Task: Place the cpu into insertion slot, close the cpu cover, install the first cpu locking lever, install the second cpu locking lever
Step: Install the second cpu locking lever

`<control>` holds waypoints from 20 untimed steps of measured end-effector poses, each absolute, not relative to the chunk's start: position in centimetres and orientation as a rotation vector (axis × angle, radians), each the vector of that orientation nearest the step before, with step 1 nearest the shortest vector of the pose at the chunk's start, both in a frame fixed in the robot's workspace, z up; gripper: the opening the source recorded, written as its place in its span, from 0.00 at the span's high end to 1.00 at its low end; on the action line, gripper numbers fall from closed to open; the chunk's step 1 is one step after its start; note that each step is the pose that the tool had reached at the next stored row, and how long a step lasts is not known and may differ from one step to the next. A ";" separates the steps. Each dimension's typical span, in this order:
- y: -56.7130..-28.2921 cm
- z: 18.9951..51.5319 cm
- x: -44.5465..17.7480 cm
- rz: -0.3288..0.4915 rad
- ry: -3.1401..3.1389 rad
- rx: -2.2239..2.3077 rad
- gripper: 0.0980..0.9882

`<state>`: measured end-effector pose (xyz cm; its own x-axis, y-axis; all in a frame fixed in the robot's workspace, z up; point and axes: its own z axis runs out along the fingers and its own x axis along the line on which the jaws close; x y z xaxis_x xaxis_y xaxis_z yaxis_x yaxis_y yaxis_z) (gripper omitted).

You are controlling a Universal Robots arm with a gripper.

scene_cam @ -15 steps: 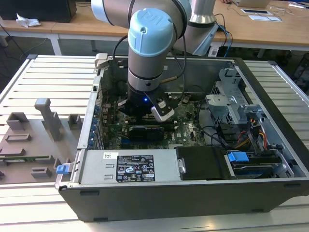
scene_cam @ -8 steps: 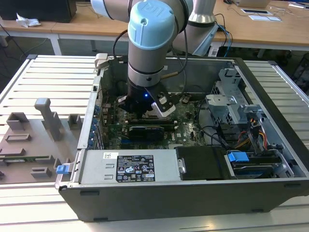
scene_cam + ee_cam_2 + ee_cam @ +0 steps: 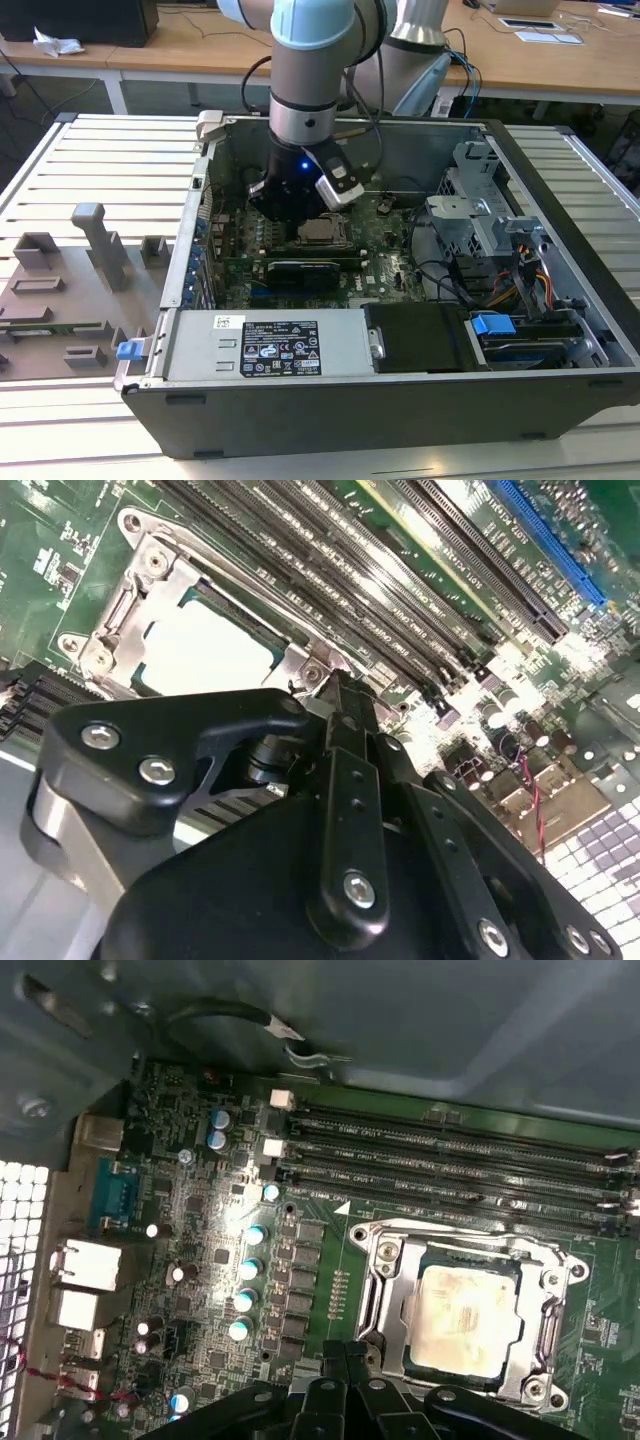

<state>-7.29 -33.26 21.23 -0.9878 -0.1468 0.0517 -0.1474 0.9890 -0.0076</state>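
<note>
The cpu [image 3: 465,1315] lies flat in the insertion slot [image 3: 512,1272] on the green board, its pale face showing. The cpu cover [image 3: 385,1290], a silvery frame, is down around the chip [image 3: 205,650], and its frame [image 3: 112,630] shows in both wrist views. My gripper [image 3: 347,1360] hovers at one edge of the socket with its black fingers [image 3: 340,720] pressed together and nothing visible between them. In the exterior view the gripper [image 3: 300,215] hangs inside the open computer case, just to the exterior view's left of the socket [image 3: 322,232].
Long black memory slots [image 3: 460,1160] run beside the socket. A long black card [image 3: 300,270] sits in front of it, and a grey power supply [image 3: 260,345] beyond that. Cables [image 3: 450,275] and a drive cage [image 3: 480,225] fill the exterior view's right. Case walls [image 3: 400,150] surround the board.
</note>
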 end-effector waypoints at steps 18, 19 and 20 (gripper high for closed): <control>-32.0 27.0 -1.6 0.109 -3.031 0.223 0.99; -32.0 27.0 -1.6 0.109 -3.031 0.223 0.99; -32.0 27.0 -1.6 0.109 -3.031 0.223 0.99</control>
<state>-1.63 -32.02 26.99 -0.9842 -0.1421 0.1055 -0.1493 0.9867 -0.0641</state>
